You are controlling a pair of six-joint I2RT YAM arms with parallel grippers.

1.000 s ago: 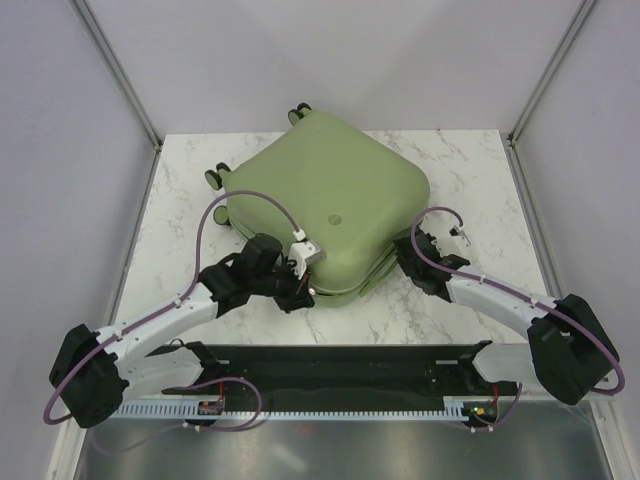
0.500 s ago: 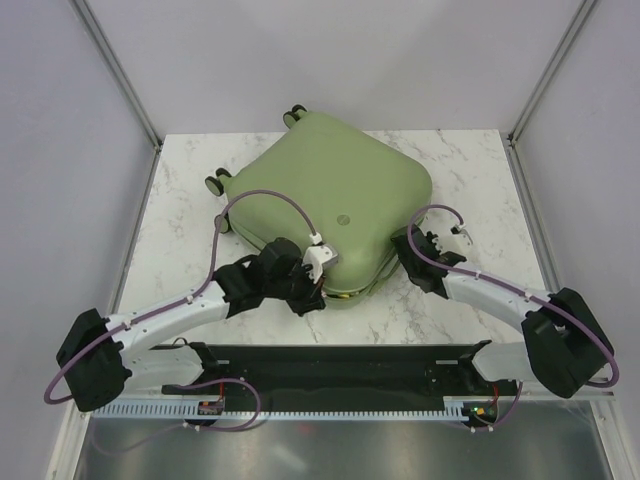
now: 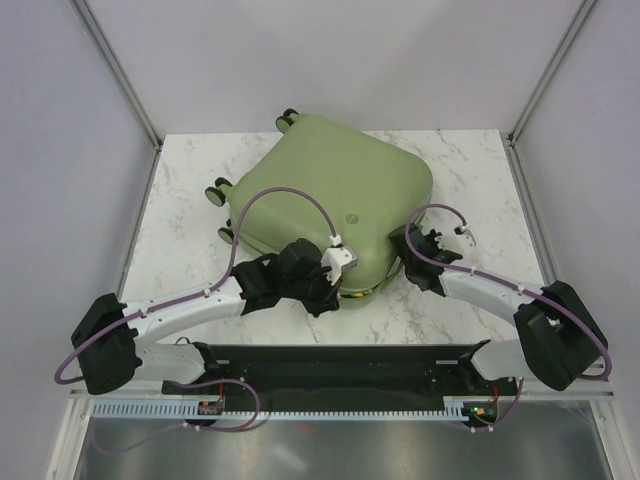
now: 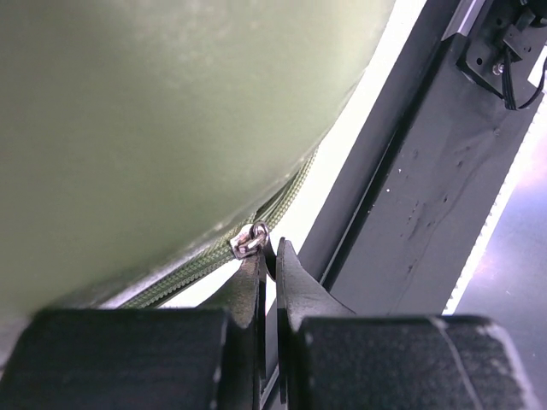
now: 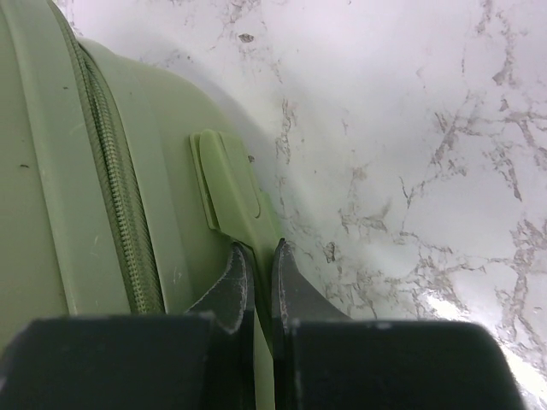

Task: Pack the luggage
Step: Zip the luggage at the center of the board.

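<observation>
The luggage [image 3: 330, 190], a pale sage-green hard-shell suitcase, lies flat and closed on the marble table [image 3: 480, 160], with its wheels [image 3: 221, 191] at the far left. My left gripper [image 3: 345, 290] is at its near corner. There it is shut on the metal zipper pull [image 4: 250, 239], right at the fingertips [image 4: 267, 252] on the green zipper seam [image 4: 205, 269]. My right gripper [image 3: 398, 240] is shut, its tips [image 5: 256, 249] against the suitcase's right side below a moulded green handle mount [image 5: 224, 179]. A green strip of the side handle shows between its fingers.
The black base rail [image 3: 340, 365] runs across the near edge on the near side of the left gripper. Pale enclosure walls with metal posts [image 3: 120, 80] close in the table on the left, right and back. Purple cables loop over both arms.
My left gripper has slid to the right along the suitcase's near edge with the zipper pull. The suitcase has turned slightly, its wheels shifting. The right gripper stays against the side.
</observation>
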